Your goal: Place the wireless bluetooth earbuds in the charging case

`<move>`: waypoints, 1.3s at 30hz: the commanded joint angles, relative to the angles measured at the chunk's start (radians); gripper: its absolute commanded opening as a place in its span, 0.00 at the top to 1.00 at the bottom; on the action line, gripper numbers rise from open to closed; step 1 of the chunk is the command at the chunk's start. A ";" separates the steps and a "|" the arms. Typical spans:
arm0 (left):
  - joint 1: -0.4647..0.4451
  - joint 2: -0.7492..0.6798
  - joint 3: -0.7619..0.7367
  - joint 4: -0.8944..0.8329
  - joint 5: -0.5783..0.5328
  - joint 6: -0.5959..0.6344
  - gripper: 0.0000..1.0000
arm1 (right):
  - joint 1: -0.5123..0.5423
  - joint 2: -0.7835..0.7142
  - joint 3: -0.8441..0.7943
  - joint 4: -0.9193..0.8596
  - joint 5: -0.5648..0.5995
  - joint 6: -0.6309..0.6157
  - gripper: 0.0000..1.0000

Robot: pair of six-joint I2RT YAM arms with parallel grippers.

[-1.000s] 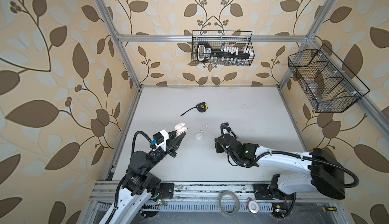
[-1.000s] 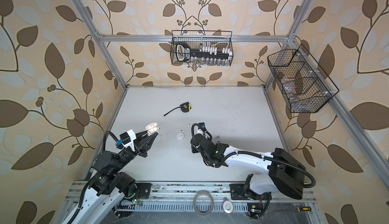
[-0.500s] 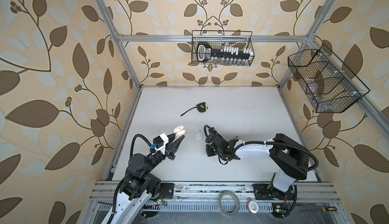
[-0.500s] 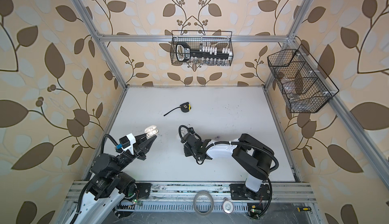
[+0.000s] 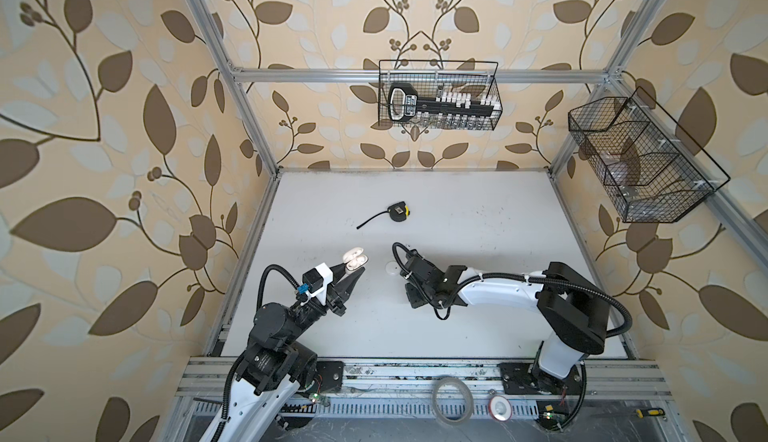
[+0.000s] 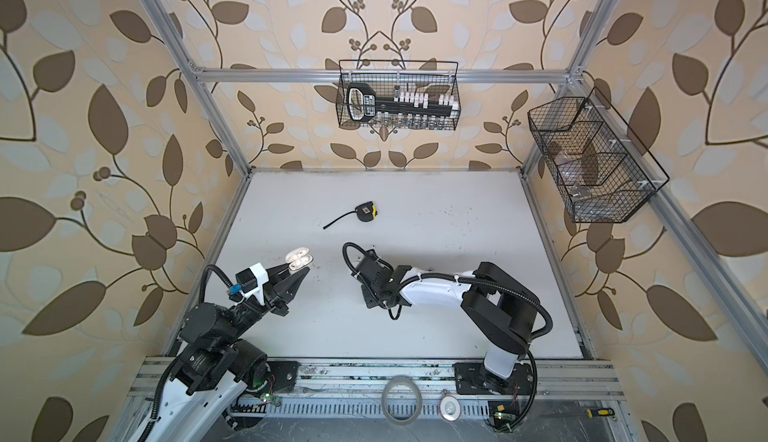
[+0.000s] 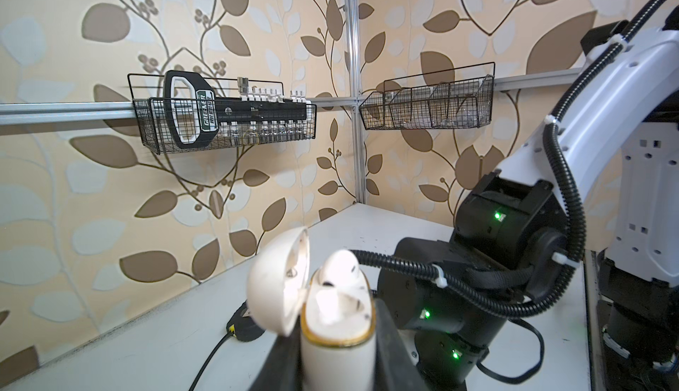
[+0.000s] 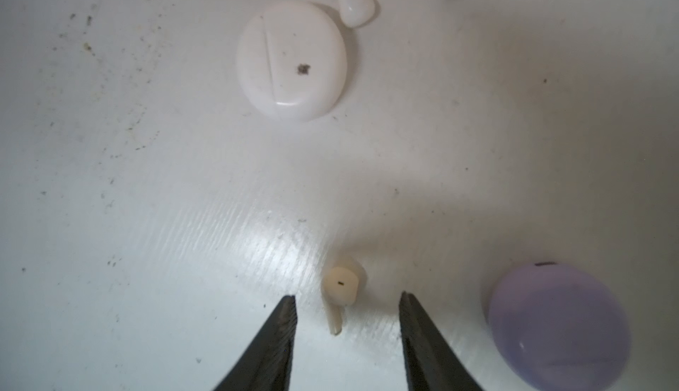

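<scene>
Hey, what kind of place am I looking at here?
Most likely a robotics lab test cell, not a home: wallpapered panels set in an aluminium frame, a left arm and right arm bolted to a rail beside a white table, and a wire basket hung on the frame.

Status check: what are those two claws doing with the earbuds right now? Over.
Left gripper shut on cream case, lid open. Right gripper open over cream earbud on table. Lavender case close by, path clear.

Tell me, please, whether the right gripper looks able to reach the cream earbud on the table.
Probably yes: the right gripper is open, its jaws either side of the cream earbud with nothing between them. The lavender case sits off to one side.
</scene>
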 commanded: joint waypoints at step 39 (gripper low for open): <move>0.000 -0.029 0.034 -0.005 -0.011 0.022 1.00 | -0.059 0.306 0.370 -0.375 -0.170 -0.316 0.54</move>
